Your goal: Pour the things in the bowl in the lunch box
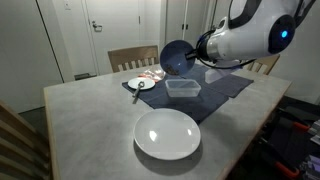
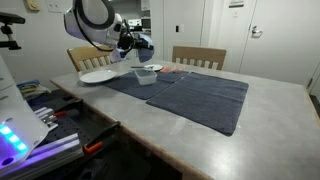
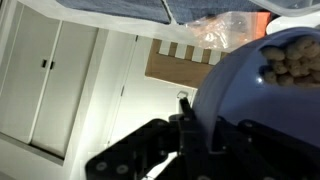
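Bowl (image 1: 176,57) hangs tipped on its side in the upper middle of an exterior view, off the table (image 1: 80,120). It is just above the lunch box (image 1: 183,88), which rests on a dark mat (image 1: 222,95). To its right, the gripper (image 1: 198,50) has its fingers clamped on the bowl's rim, so the bowl lies left of the fingers. In the wrist view, tan pieces (image 3: 293,60) sit inside the bowl at the upper right.
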`<state>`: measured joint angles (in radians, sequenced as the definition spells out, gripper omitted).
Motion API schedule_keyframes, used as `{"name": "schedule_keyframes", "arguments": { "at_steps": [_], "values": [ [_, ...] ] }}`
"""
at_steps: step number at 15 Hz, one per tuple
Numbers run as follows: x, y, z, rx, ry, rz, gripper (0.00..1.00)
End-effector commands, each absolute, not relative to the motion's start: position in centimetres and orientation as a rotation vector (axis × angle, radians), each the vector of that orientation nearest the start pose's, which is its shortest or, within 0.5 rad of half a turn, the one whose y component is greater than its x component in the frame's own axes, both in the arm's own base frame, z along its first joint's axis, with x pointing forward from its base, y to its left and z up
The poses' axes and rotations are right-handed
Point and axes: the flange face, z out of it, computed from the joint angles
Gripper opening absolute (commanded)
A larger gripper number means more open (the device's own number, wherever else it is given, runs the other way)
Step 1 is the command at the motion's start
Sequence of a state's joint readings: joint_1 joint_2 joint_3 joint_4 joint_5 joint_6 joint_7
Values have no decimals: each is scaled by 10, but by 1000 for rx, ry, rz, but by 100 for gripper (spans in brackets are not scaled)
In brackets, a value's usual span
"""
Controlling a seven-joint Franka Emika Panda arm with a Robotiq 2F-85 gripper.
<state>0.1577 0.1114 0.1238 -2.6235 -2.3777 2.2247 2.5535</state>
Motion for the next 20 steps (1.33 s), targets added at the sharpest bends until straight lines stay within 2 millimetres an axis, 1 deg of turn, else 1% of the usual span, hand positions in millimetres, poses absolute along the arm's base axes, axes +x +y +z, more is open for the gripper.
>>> {"name": "schedule_keyframes", "arguments": {
  "at_steps": [1,3,5,10,13,14,20],
  "values": [
    [426,86,190,-2861,89,-2003,2],
    [430,78,183,-2878,96,-2014,2],
    [429,70,177,-2908,106,-2000,2],
    [429,58,166,-2957,132,-1970,2],
    [428,54,164,-3018,147,-1932,2],
    [422,60,166,-2979,151,-1940,9],
    [422,57,164,-2994,148,-1935,9]
  ]
}}
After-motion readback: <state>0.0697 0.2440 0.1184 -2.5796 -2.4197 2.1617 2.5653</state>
